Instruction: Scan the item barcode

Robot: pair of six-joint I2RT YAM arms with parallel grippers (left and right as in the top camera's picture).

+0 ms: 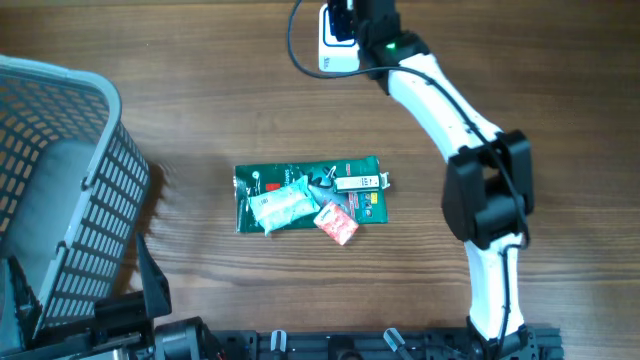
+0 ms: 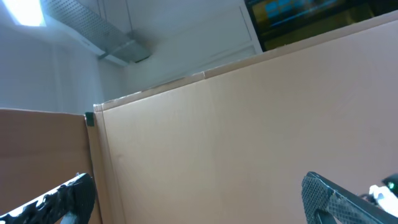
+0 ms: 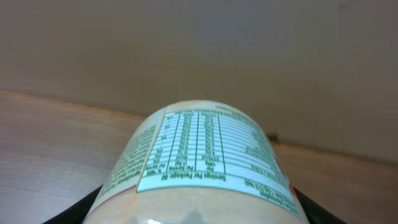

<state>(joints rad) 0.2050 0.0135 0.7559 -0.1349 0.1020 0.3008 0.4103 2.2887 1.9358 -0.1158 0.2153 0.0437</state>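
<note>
**At the far bench [image 1: 200, 90] edge: item in hand, no barcode showing**

Right gripper [image 1: 348, 28] holds a pale labelled container [image 3: 205, 155], fingers [image 3: 65, 213] partly closed around its body. Its nutrition table faces the wrist camera and no barcode is visible there. This looks like the present-to-scan step. The next move probably needs a wrist roll to bring the code round. I can't make out a scanner.

Left gripper [image 2: 199, 205] is empty, fingers spread wide, pointing up.

Green packet [image 1: 300, 185] and red sachet [image 1: 337, 224] lie mid-bench, basket [image 1: 90, 200] on the left. All are well apart from the held item; nothing is in the way.

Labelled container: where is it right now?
Container is overhead top centre, held in the right gripper at the table's far side, beyond the packet pile.
</note>
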